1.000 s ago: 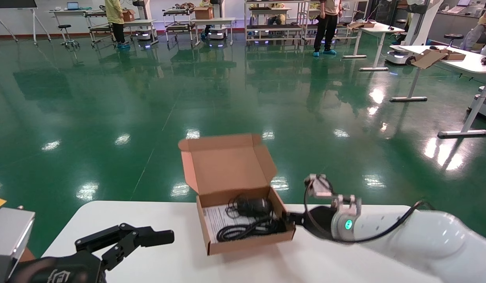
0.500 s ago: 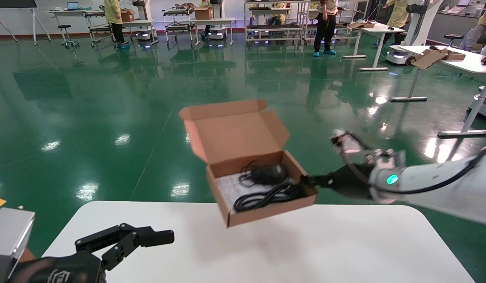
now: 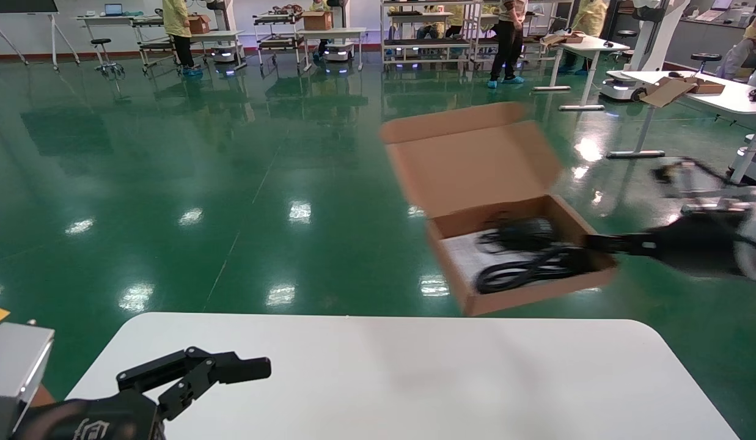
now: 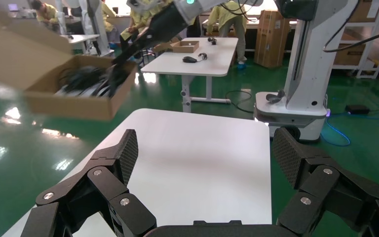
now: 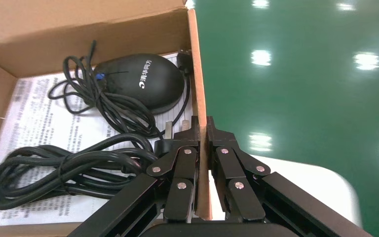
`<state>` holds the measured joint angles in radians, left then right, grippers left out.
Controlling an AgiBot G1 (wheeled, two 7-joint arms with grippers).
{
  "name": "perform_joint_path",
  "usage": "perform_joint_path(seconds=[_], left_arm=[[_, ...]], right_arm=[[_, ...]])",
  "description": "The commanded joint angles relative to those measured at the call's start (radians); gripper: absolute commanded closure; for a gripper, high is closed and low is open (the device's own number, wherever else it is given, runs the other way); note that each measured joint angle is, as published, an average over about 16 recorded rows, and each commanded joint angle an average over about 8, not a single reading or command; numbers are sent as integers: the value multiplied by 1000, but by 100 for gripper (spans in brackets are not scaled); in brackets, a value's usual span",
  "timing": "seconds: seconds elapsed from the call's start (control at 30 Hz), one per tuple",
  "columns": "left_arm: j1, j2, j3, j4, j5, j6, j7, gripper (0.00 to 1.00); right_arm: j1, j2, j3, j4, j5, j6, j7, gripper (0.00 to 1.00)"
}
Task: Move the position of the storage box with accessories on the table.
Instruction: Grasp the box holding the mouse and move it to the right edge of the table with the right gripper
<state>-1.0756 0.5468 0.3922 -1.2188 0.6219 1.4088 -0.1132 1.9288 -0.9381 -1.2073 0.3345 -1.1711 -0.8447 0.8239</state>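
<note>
- Right gripper point(image 5: 202, 131): fingers closed on the storage box point(image 3: 524, 293) side wall, one finger inside the box, one outside.
- Storage box is in the air, off the surface point(image 3: 414, 379), out past its far edge on the robot's right, above the green floor point(image 3: 170, 183). Not touching anything but the fingers.
- Lid flap point(image 3: 469, 156) is open, standing up at the box's far side.
- Accessories inside: a coiled black cable point(image 5: 54, 168) at the near end, a black rounded device point(image 5: 143, 81) with white lettering and its own thin cord at the lid end, both lying on a white printed sheet point(image 5: 34, 123).
- Box looks roughly level, slightly tilted; contents are seated on its bottom.
- Left gripper point(image 4: 205, 153): fingers spread open, holding nothing, high over the near-left corner of the surface, well apart from the box.
- Background: white desks point(image 3: 708, 91), racks, people standing far off.
</note>
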Motion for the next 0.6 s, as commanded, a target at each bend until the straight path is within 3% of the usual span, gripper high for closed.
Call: perform_joint_path(seconds=[0.03,0.6], left_arm=[[0,0,0,0,0,0,0,0],[0,0,0,0,0,0,0,0]], right_arm=[[9,33,0,-2,-6,1,-9,100],[-110,144,38,-116,44,69,-144,100]])
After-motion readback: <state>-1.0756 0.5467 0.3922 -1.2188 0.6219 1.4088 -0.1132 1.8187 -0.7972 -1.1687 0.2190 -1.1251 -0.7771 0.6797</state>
